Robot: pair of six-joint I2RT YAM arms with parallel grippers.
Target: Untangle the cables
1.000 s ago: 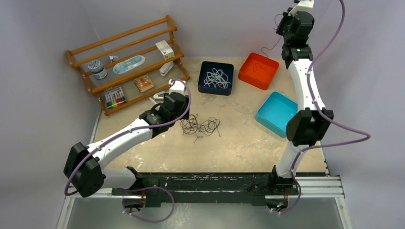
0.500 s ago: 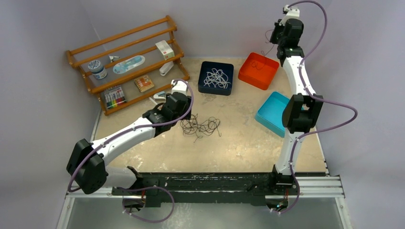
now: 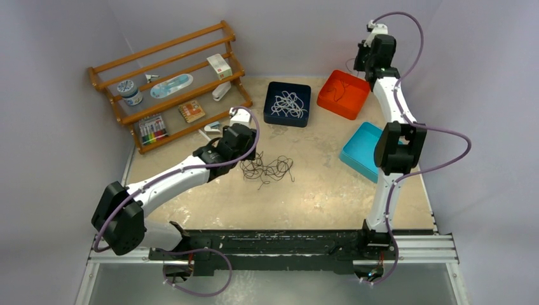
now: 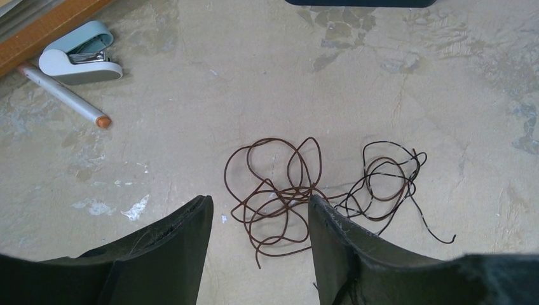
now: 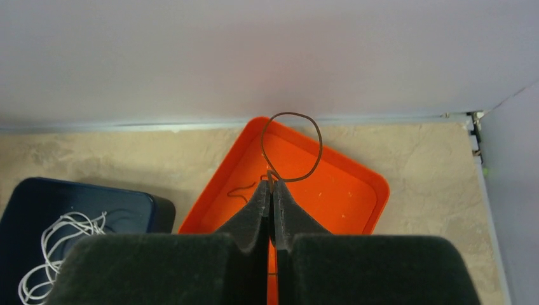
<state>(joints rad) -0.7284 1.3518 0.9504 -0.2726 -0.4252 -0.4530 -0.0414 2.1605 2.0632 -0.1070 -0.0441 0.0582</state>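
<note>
A knot of brown and black cables [image 3: 267, 169] [image 4: 299, 190] lies mid-table. My left gripper [image 4: 259, 213] [image 3: 245, 155] hovers open just over the knot's left side, with brown loops showing between its fingers. One brown cable [image 5: 291, 147] is pinched in my right gripper [image 5: 271, 184] [image 3: 363, 60], which is shut on it high above the orange tray [image 5: 356, 184] [image 3: 344, 94]. Its loop stands up past the fingertips and its tail hangs into the tray. White cables [image 3: 288, 103] [image 5: 60, 238] lie in the dark blue tray [image 3: 305, 89].
A light blue tray [image 3: 363, 152] sits by the right arm. The wooden rack [image 3: 168, 82] with small items stands at the back left. A stapler [image 4: 79, 60] and a pen [image 4: 67, 98] lie on the table beside the rack.
My right arm has moved down and to the left with the brown cable, closer over the orange tray. The left arm has crept slightly towards the knot.
</note>
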